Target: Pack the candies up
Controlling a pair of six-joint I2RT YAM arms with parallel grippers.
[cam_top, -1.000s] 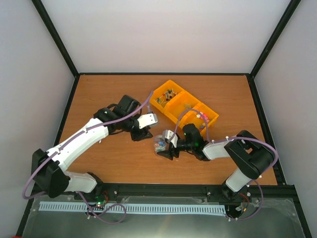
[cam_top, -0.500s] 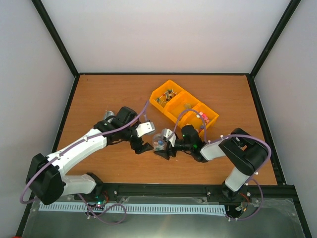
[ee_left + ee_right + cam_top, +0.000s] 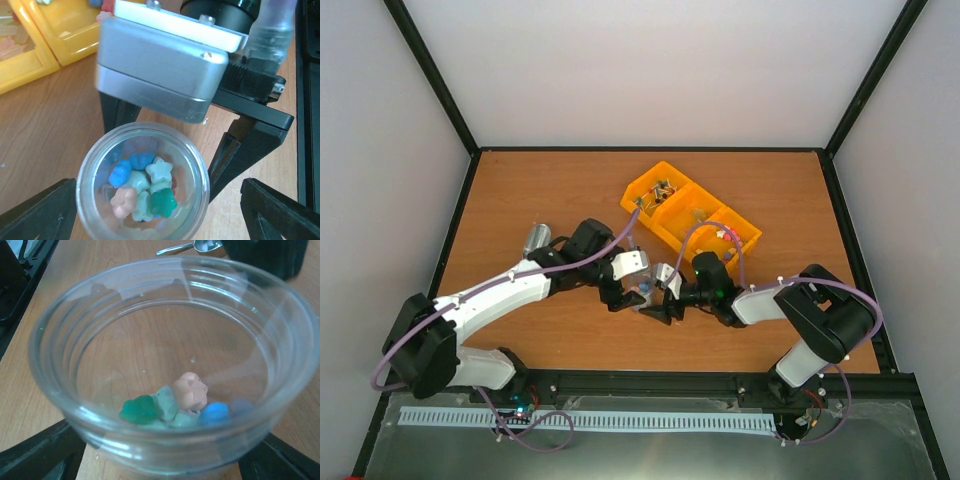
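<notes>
A clear glass jar (image 3: 645,291) stands on the wooden table with several pastel candies (image 3: 145,185) in its bottom: blue, white, green and pink. My right gripper (image 3: 661,296) is shut on the jar from the right. In the right wrist view the jar's rim (image 3: 165,270) fills the frame and the candies (image 3: 170,405) lie at its near side. My left gripper (image 3: 625,284) hangs just above the jar's left side. It is open, and its fingertips (image 3: 50,205) straddle the jar. It holds nothing.
A yellow bin (image 3: 745,236) with three compartments lies behind the jar; its far compartment holds small dark items (image 3: 660,188). A silvery object (image 3: 537,238) lies behind the left arm. A spoon (image 3: 192,247) rests on the table beyond the jar.
My left arm moved down and slightly right until its gripper hung over the jar, and its jaws opened wide. My right gripper and the jar barely moved.
</notes>
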